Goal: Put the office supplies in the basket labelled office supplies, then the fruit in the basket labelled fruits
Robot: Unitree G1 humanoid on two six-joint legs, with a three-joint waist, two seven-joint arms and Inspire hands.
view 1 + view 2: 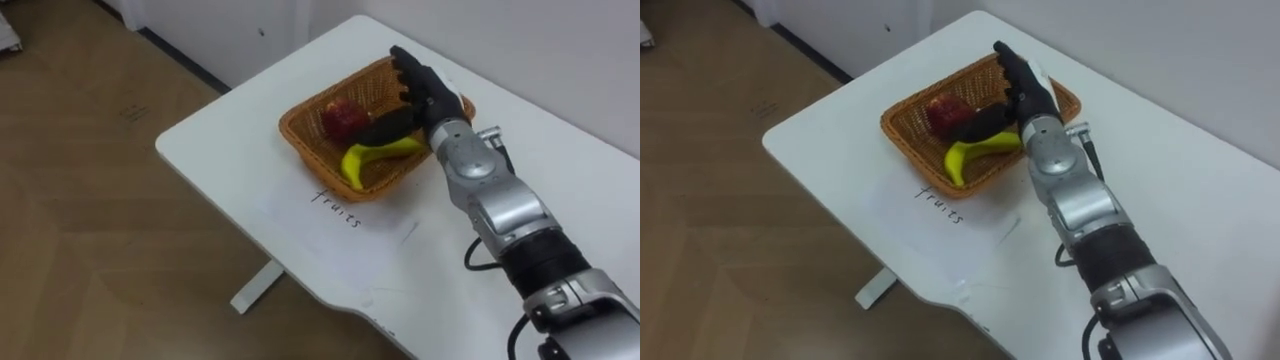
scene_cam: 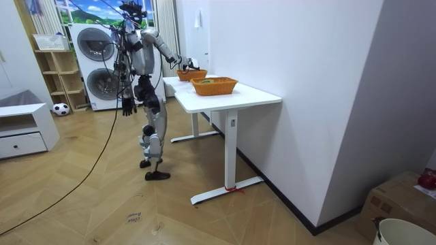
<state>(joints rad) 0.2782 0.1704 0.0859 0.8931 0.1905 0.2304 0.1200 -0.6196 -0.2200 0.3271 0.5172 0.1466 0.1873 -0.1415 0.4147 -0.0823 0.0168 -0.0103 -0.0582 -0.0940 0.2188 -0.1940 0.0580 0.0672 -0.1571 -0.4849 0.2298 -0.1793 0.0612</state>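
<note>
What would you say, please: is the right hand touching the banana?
Cannot tell: in both eye views the right hand overlaps the banana, with no plain gap.

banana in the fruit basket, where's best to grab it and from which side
Take the banana round its curved middle, from straight above. It lies flat in the basket, whose walls block a sideways approach, and the red fruit sits close beside it. The right hand hovers over it, open, so a short drop should do.
</note>
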